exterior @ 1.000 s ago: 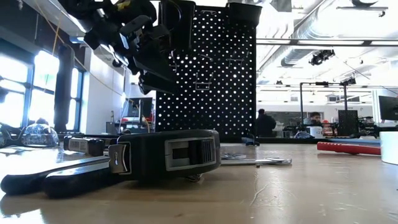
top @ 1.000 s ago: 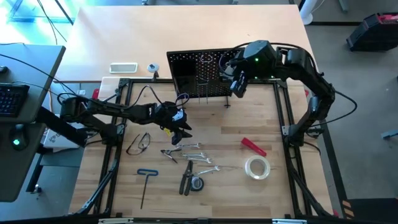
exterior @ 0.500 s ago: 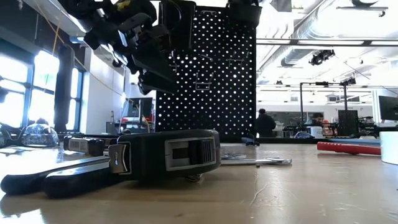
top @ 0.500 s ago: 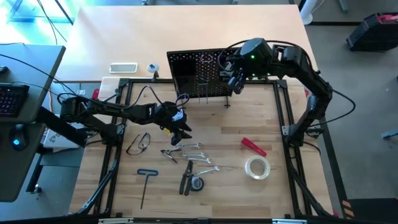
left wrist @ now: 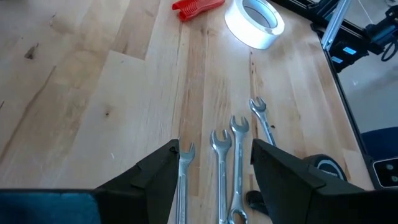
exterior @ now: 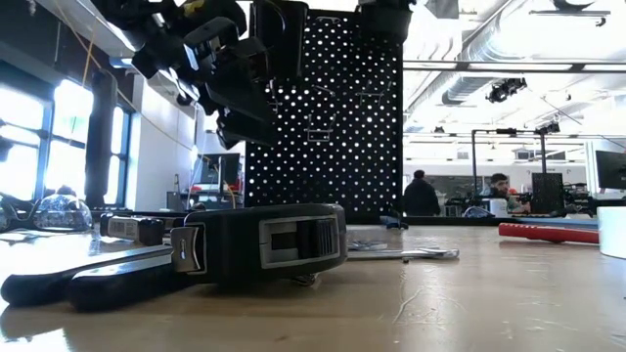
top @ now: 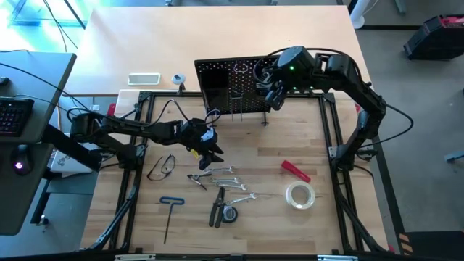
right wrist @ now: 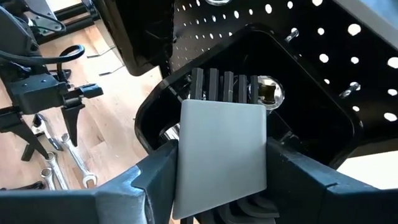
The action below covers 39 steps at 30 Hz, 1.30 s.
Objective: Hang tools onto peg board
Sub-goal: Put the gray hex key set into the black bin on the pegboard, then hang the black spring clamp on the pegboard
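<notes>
So the right gripper (top: 270, 93) was up at the peg board (top: 226, 87), its jaws on either side of a grey flat slab (right wrist: 221, 155) in a black bin (right wrist: 298, 118); couldn't tell if they gripped it. The left gripper (top: 210, 154) hung over the wrenches (top: 226, 179) on the worktop (top: 290, 145), jaws released, nothing in them.

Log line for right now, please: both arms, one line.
left gripper open above wrenches, empty | right gripper at peg board bin, grey slab at bin mouth | tape roll, red tool on table
</notes>
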{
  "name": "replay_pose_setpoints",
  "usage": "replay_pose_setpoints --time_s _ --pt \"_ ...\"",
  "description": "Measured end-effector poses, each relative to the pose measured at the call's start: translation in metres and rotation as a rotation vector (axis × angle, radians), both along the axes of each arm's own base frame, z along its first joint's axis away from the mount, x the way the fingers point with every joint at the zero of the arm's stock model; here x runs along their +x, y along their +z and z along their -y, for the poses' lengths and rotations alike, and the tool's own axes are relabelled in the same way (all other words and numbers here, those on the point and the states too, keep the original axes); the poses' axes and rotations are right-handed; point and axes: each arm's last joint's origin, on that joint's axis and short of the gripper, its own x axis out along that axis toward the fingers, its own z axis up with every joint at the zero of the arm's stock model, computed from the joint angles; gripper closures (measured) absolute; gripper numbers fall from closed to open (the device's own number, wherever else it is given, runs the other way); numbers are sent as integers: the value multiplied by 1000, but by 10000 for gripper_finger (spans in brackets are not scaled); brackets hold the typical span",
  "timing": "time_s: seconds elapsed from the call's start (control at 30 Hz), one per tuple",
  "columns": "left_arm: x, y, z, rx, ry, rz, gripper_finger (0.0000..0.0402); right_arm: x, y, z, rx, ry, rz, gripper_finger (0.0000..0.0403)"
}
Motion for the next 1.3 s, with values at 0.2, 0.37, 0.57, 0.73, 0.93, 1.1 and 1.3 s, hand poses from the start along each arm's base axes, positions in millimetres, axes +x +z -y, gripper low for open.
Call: replay_pose_setpoints --time_s 0.2,0.37,0.57,0.73,0.93,1.1,1.3 --pt "0 0 0 5 -4 1 209 0 0 0 -1 1 0 160" --pt "0 0 0 5 -4 1 209 0 0 0 -10 11 -5 154" --pt "0 0 0 -6 -14 0 209 -3 8 -1 -36 24 37 153" --pt "-1 1 1 -8 -13 2 209 -13 19 -4 -62 29 91 153" --pt "-5 8 0 -7 -9 14 209 -29 33 -13 -87 47 153 153" --pt "-15 12 2 -2 -17 -30 209 -47 44 -28 -101 89 204 153" --pt "-33 12 6 6 -45 -154 209 -67 53 -52 -69 188 242 153"
